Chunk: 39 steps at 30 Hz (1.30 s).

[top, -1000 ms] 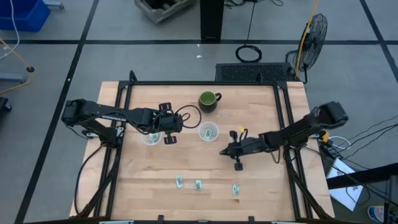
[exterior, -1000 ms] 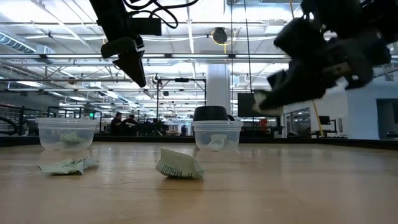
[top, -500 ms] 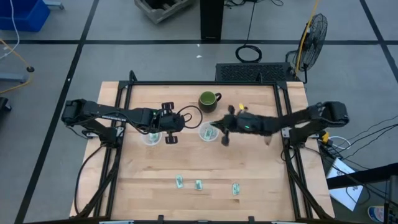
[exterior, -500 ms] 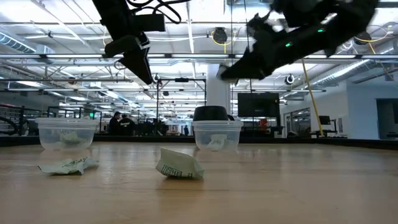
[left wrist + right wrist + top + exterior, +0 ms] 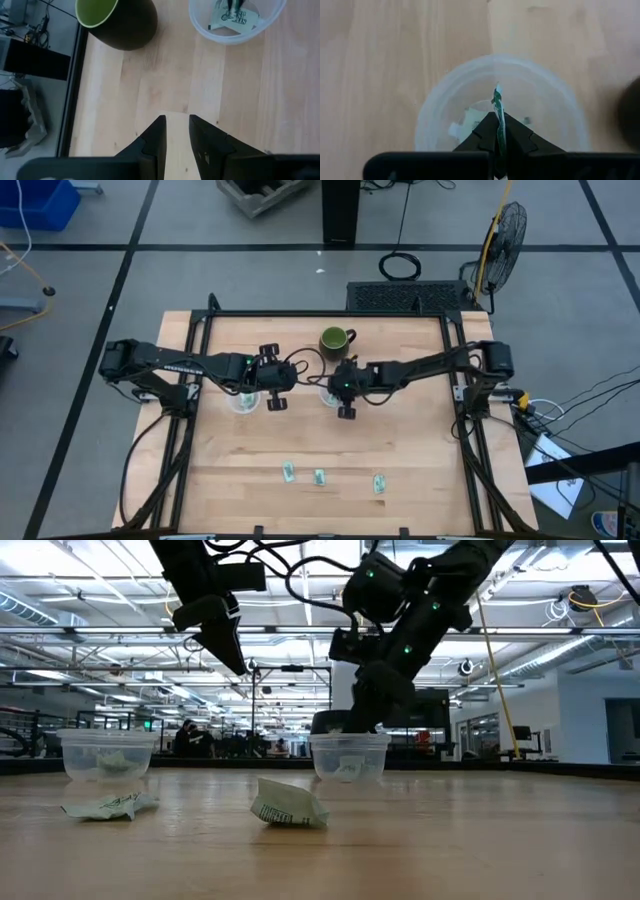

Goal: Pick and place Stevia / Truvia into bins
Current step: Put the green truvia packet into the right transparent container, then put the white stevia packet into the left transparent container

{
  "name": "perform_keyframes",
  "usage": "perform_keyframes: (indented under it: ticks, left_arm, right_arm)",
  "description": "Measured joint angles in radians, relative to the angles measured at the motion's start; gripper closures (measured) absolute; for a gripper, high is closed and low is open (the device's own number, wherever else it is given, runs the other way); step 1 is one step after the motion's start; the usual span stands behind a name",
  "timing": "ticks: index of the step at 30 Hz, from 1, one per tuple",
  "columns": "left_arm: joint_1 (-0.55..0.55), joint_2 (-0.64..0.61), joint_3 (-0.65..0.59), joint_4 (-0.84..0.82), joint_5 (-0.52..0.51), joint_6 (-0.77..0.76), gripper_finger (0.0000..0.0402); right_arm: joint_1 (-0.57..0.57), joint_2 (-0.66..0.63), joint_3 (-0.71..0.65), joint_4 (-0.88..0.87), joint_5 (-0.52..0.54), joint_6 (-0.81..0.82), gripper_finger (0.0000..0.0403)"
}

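Left gripper hangs above the tabletop just beside the left cup, jaws partly apart, nothing between them. That cup already has sachets in it, seen through its wall in the low view. Dark green mug sits toward the back edge. Right gripper is over the right cup, jaws clamped on one green-and-white sachet held edge-on above the cup's mouth. The right cup also has a sachet lying inside. Near the front edge three loose sachets lie flat in a row: left one, middle one, right one, each apart from the next.
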Motion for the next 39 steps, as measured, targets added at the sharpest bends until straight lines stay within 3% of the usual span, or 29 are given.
perform_keyframes:
  ticks: [6,19,26,29,39]
  left_arm:
    - [0.000,0.000,0.000,-0.001,0.001,-0.001,0.0311]
    - [0.000,0.000,0.000,-0.001,0.002,-0.003,0.0311]
    - [0.000,0.000,0.000,-0.001,0.018,-0.024,0.0311]
    - [0.000,0.000,0.000,0.006,0.103,-0.052,0.0311]
    - [-0.072,0.000,-0.045,0.113,0.531,-0.078,0.0311]
  right_arm:
    - [0.000,0.002,0.000,0.007,-0.005,0.032,0.0389]
    - [0.000,0.002,0.000,0.028,-0.003,0.028,0.0316]
    - [0.002,-0.078,0.000,0.057,-0.003,0.021,0.0316]
    - [0.006,-0.144,0.000,0.042,-0.003,0.042,0.0321]
    - [0.074,-0.310,-0.001,-0.063,-0.004,0.056,0.0326]
